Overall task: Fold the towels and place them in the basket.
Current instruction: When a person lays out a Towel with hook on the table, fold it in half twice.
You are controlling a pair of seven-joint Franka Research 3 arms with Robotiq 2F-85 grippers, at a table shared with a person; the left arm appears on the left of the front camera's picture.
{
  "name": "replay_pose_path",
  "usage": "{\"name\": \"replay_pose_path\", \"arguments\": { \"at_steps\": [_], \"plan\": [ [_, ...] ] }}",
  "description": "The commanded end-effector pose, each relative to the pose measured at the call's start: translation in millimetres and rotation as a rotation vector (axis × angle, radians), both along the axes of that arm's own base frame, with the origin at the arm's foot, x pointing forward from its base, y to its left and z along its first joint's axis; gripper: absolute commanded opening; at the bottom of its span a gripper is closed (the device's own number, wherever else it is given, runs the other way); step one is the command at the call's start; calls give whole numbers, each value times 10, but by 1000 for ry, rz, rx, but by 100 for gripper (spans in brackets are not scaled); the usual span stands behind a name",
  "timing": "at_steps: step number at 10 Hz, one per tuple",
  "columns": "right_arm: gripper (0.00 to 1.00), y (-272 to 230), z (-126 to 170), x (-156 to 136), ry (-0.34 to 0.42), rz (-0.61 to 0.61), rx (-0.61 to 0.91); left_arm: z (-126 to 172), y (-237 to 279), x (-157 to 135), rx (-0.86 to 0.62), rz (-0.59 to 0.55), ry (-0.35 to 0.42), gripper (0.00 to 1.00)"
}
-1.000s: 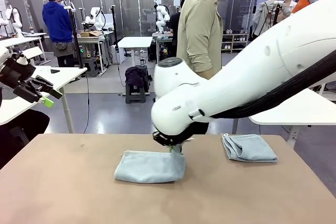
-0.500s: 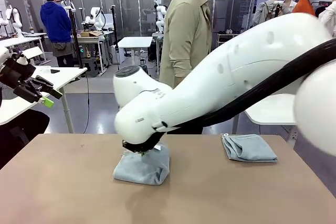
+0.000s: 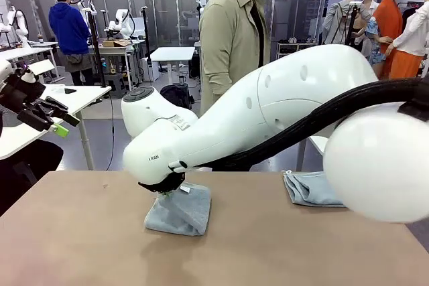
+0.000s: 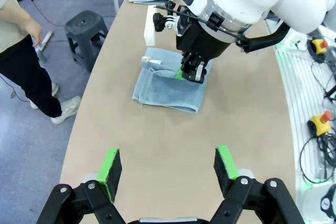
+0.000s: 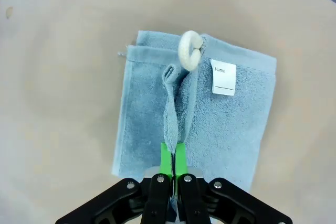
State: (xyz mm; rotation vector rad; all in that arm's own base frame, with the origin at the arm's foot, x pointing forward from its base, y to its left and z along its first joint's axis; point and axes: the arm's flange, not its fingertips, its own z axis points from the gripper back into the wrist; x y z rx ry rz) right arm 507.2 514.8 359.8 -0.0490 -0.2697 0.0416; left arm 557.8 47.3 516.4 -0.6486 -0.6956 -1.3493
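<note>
My right gripper clamped on a pinched ridge of the folded towel lying mid-table, white name tag facing up, my left gripper spread wide above bare table, second folded towel well apart

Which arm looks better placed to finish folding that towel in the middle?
The right. Its pincer is already shut on a pinched edge of the towel, directly above it. The left pincer hangs open over bare table, well short of the towel, so it would first have to travel.
</note>
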Motion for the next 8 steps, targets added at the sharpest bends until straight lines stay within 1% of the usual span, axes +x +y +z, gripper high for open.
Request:
{"name": "replay_pose_path", "arguments": {
  "at_steps": [1,4,5,8],
  "plan": [
    [0,76,-50,16,-25,-49,4,26,4,-15,15,4,-1,90],
    [0,138,-146,10,-10,-28,31,26,4,-15,15,4,-1,90],
    [0,150,-182,3,9,-22,40,26,4,-15,15,4,-1,90],
    [0,151,-232,-6,14,-39,81,26,4,-15,15,4,-1,90]
  ]
}}
